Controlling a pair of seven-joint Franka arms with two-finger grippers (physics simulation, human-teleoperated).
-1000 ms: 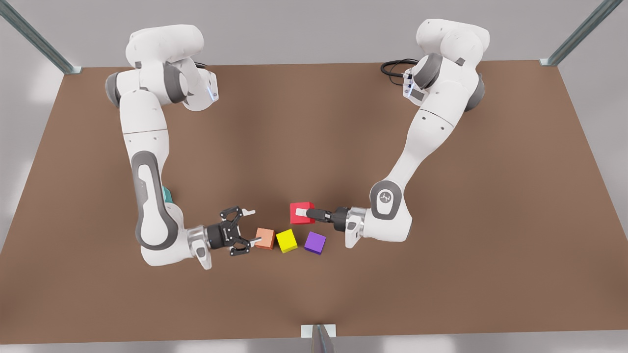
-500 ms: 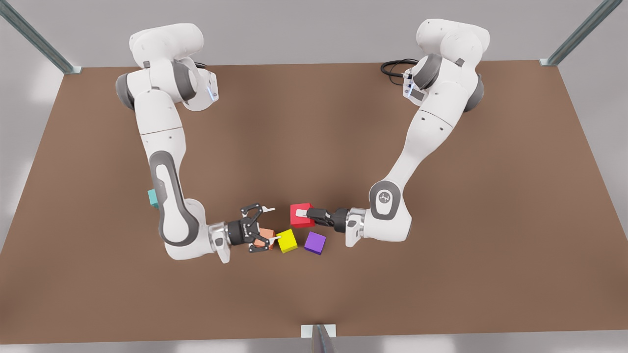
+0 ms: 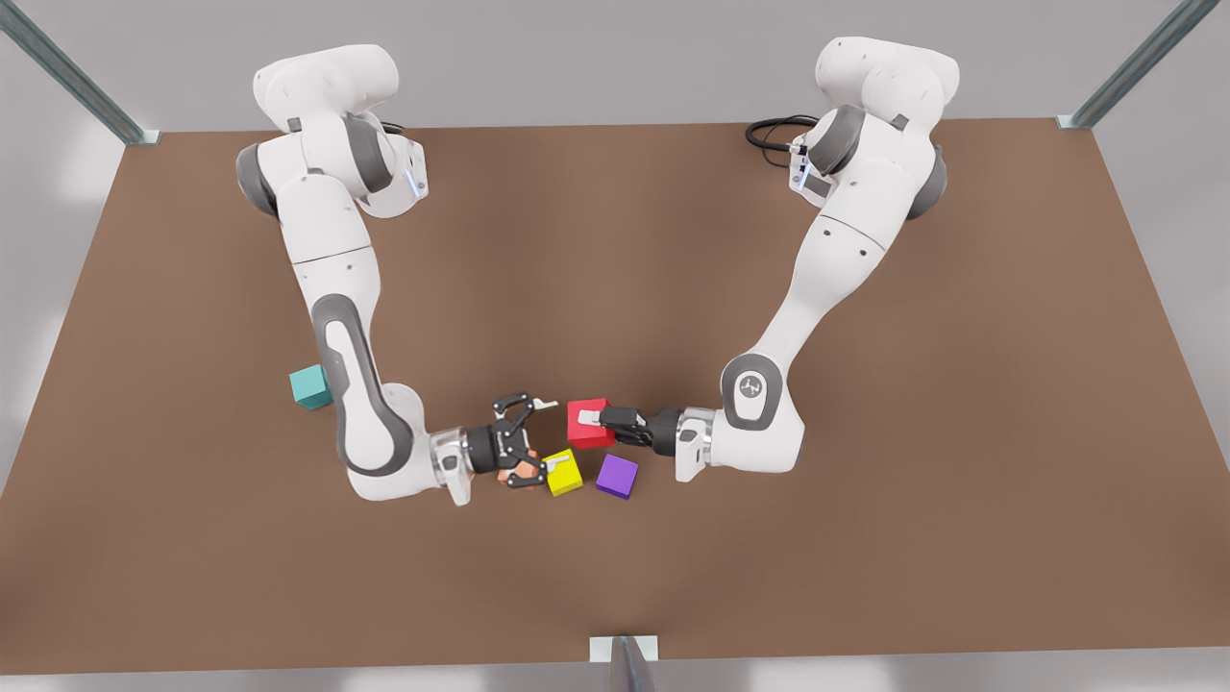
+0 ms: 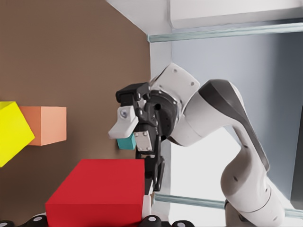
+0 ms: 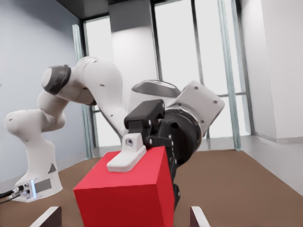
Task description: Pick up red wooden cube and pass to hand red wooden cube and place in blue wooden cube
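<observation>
The red wooden cube (image 3: 580,429) hangs just above the table, with my left gripper (image 3: 598,420) shut on it; that arm reaches in from the front view's right. In the right wrist view a white finger (image 5: 127,155) lies on top of the red cube (image 5: 128,196). My right gripper (image 3: 541,434) is open, a short gap from the cube's other side, and points at it. The left wrist view has that open gripper (image 4: 135,137) beyond the red cube (image 4: 99,191). The blue wooden cube (image 3: 309,387) sits on the table at the front view's left, beside the right arm.
Just below the grippers in the front view sit an orange cube (image 3: 506,474), mostly under the right gripper, a yellow cube (image 3: 563,472) and a purple cube (image 3: 616,476). A brown table (image 3: 865,538) stretches wide on all sides.
The right arm swung toward the front view's right, bringing its open gripper over the orange cube and close to the red cube, and uncovering the blue cube. The left gripper stayed still.
</observation>
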